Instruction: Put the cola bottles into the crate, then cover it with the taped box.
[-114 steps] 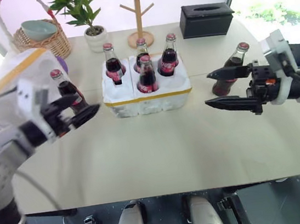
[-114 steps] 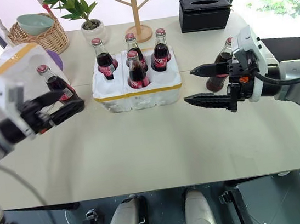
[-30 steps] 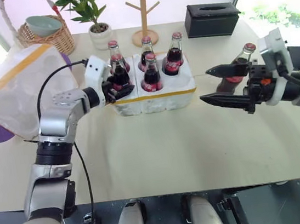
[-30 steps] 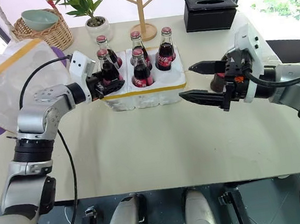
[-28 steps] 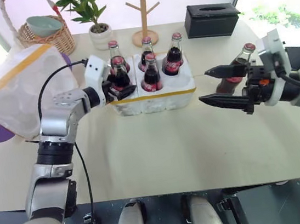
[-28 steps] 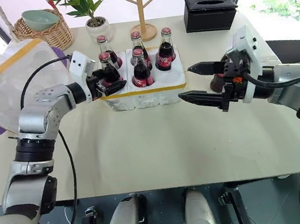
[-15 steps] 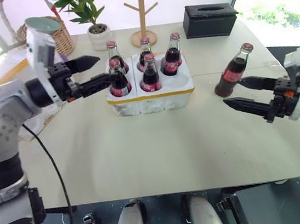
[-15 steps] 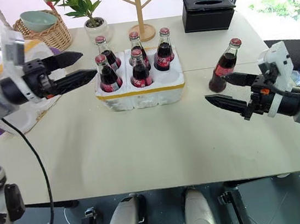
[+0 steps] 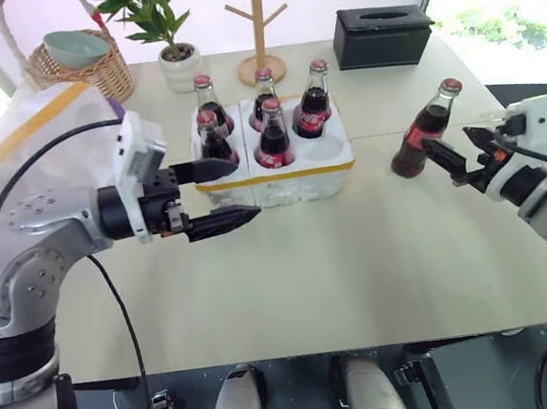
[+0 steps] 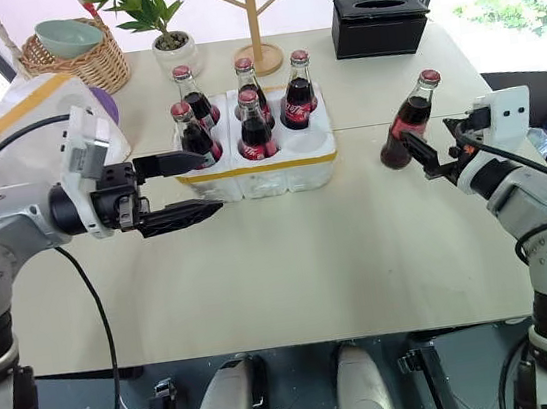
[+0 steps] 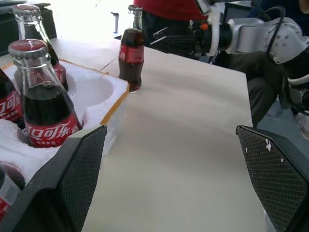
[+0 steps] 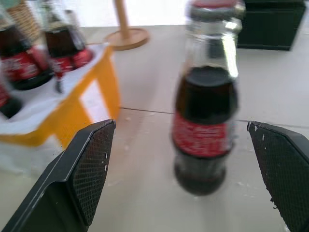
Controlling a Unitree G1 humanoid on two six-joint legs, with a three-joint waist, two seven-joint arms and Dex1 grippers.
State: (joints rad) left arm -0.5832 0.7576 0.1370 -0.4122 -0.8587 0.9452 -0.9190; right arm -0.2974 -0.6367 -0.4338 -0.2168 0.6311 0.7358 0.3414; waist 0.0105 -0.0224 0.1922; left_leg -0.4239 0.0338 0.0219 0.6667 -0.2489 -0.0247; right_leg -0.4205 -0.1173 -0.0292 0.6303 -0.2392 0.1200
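Left pincer [image 9: 219, 191] spread wide, empty, just in front of crate [image 9: 280, 173]. Right pincer [image 9: 463, 151] splayed, empty, near lone cola bottle [image 9: 425, 130] standing right of crate on tabletop [image 9: 342, 266].

Risk: finger clips bottle off-centre, topples it; tall, narrow, smooth glass.

Crate holds five bottles [image 9: 274, 134], front-right well free. Taped box [image 9: 15, 158] left of crate.

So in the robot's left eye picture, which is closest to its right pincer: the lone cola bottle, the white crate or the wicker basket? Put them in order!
From the right pincer:
1. Lone cola bottle, standing right beside the pincer.
2. White crate, in the middle of the table.
3. Wicker basket, in the far left corner.
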